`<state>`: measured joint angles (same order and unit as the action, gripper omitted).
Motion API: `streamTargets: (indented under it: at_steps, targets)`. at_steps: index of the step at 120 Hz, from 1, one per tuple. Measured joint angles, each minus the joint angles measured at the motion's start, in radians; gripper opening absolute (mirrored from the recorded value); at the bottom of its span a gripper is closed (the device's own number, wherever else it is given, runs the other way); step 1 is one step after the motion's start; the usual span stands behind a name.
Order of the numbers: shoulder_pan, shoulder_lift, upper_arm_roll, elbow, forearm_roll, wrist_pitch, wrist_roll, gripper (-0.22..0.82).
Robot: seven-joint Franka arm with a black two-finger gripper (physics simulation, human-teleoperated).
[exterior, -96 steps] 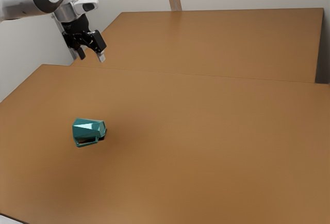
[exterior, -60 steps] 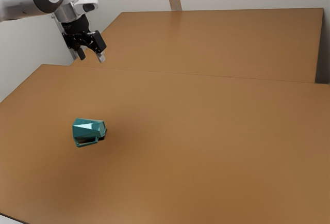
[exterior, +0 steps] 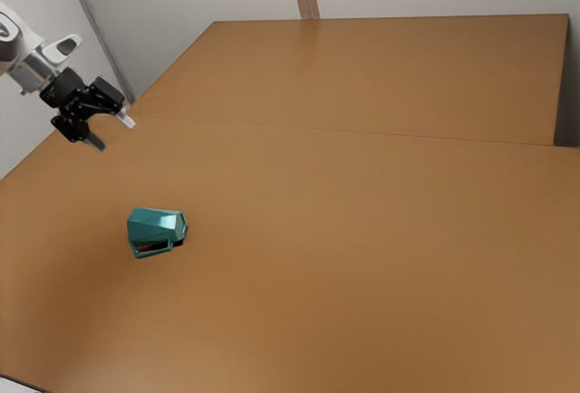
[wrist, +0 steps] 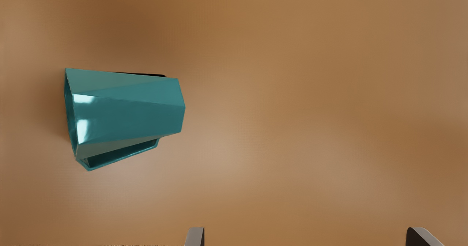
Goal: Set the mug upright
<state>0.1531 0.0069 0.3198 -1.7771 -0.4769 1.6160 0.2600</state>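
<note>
Since the earlier frame, the gripper [exterior: 115,135] has moved in the exterior view towards 8 o'clock, so it is now lower and more to that view's left, and the arm [exterior: 36,67] has gone with it. The mug [exterior: 156,227] has stayed in the same place, lying on its side.

If I take the middle of the exterior view as the centre of a clock, the mug is at about 8 o'clock, on the brown table [exterior: 362,248]. Seen from the mug in this same view, the gripper is at about 11 o'clock, well apart from it. The handle [exterior: 152,251] is on the mug's 6 o'clock side, and it is near the table.

The mug is the container here. It is teal and shiny, with flat faces, and it becomes narrower from the mouth [wrist: 70,118] to the base. In the wrist view the mouth is turned away from the space between the fingers, and the base end is nearer to this space. The mouth is seen almost from its edge, with a thin strip of the dark inside, so I cannot tell what the mug contains.

The gripper is widely open: its two fingers [wrist: 195,237] stand far apart, and it holds nothing.
</note>
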Motion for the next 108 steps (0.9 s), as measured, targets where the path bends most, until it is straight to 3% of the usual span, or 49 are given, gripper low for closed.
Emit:
streamTargets:
  at_steps: [41, 48, 65, 108]
  targets:
    - [0.265, 0.04, 0.05, -0.126, -0.142, 0.096, 0.054, 0.61]
    - [0.241, 0.062, 0.051, -0.131, -0.162, 0.117, 0.068, 0.61]
    - [0.065, 0.108, 0.049, -0.133, -0.186, 0.15, 0.099, 0.6]
    - [0.138, 0.208, 0.05, -0.189, -0.378, 0.188, 0.233, 0.6]
